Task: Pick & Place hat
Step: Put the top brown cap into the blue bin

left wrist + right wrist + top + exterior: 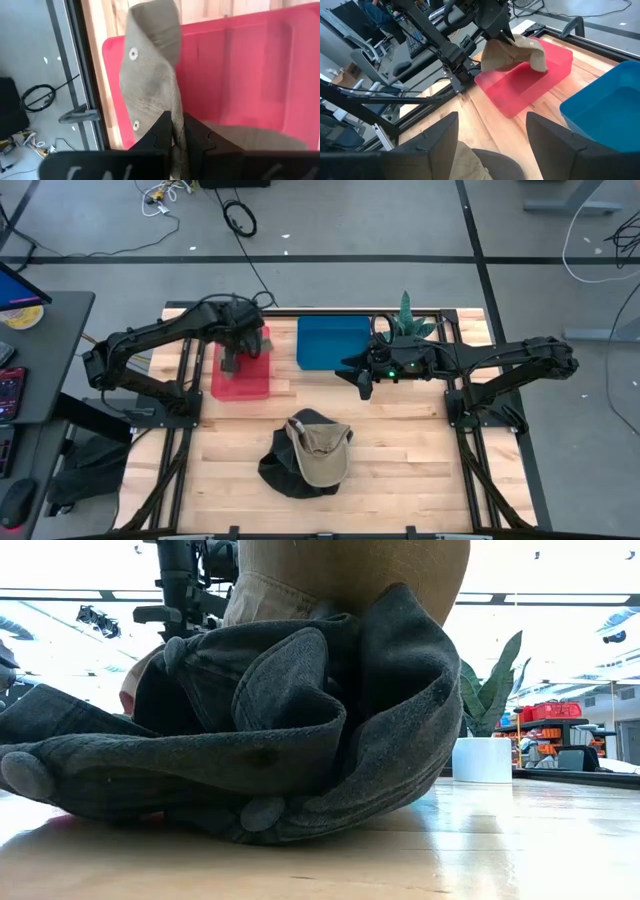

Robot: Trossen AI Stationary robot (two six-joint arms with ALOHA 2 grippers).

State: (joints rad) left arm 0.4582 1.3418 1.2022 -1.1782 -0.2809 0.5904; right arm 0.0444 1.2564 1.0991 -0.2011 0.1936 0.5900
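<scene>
While the left pincer (174, 135) hangs over the red bin (241, 365), its fingers are pinched tight on the fabric of a tan hat (150, 75), which dangles from them above the bin's floor; the right wrist view shows this hat (512, 52) partly inside the bin's rim but not yet resting flat. The step in hand, by judgement, is the placing: the hat has been carried to the bin and awaits release. The next move calls for lowering the hat a little so that the crown settles within the walls, then parting the fingers and lifting clear without dragging the fabric back out; a fold hanging over the rim is the likely fault. The right pincer (364, 385) waits near the blue bin (333, 342), its fingers spread wide and holding nothing. On the table (420, 470), near its front edge and well apart from both bins, lie 2 more hats in a heap: a tan cap (320, 452) atop a dark hat (285, 472), untouched. A potted plant (408, 320) stands just beside the blue bin.
</scene>
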